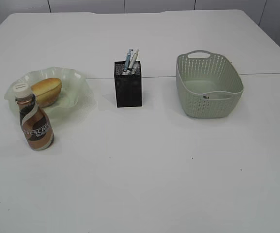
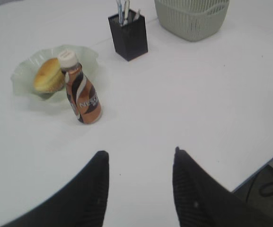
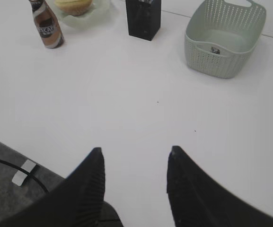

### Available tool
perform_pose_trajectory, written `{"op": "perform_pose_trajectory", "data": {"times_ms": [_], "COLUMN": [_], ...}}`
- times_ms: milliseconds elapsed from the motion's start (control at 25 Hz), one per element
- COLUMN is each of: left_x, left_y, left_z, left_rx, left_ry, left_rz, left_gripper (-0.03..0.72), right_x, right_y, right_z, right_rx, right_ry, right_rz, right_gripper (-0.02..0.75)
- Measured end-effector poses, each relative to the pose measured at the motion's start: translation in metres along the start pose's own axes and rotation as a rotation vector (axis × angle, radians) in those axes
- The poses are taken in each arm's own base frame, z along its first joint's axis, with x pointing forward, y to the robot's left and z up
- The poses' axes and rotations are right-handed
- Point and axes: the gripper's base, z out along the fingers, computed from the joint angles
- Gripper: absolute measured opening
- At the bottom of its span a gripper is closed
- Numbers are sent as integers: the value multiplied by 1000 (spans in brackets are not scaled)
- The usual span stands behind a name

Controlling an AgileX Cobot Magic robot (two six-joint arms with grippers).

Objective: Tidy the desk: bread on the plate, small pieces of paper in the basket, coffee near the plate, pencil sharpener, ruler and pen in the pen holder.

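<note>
The golden bread [image 1: 47, 91] lies on the pale green ruffled plate [image 1: 76, 80] at the left of the white desk [image 1: 154, 165]. Right in front of the plate stands the brown coffee bottle [image 1: 35, 127], upright with its white cap on. Pens [image 1: 131, 59] stick out of the black mesh pen holder [image 1: 128, 86] in the middle. A small grey-brown piece of paper [image 3: 215, 49] lies inside the grey-green basket [image 1: 212, 104] at the right. The pencil sharpener and the ruler are hidden. My left gripper [image 2: 140, 151] and right gripper [image 3: 136, 148] both hang open and hold nothing above the near desk, far from every object.
A seam runs across the tabletop behind the pen holder [image 1: 256, 74]. The near desk edge shows in the right wrist view, with grey floor and a cable [image 3: 13, 165] below it. In the left wrist view the desk's right edge [image 2: 268, 158] shows.
</note>
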Motion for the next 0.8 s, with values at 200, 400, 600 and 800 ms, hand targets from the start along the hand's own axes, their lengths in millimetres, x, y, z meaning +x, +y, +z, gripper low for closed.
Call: {"op": "perform_pose_trajectory", "data": {"times_ms": [200, 400, 600, 800], "left_x": [12, 20, 20, 20], "left_y": [-1, -3, -2, -1], "left_z": [14, 22, 22, 22], "left_rx": [15, 34, 30, 12], "left_ry": [65, 101, 102, 105], "left_rz": [-8, -20, -33, -48], "left_gripper": [329, 329, 329, 323], "right_x": [30, 53, 64, 76], "right_y": [4, 6, 5, 5], "right_z": [-11, -11, 3, 25], "right_rx": [-16, -28, -32, -42], "right_ry": [-108, -136, -50, 10], "right_rz": [-5, -4, -19, -18], "right_gripper": [326, 326, 326, 326]}}
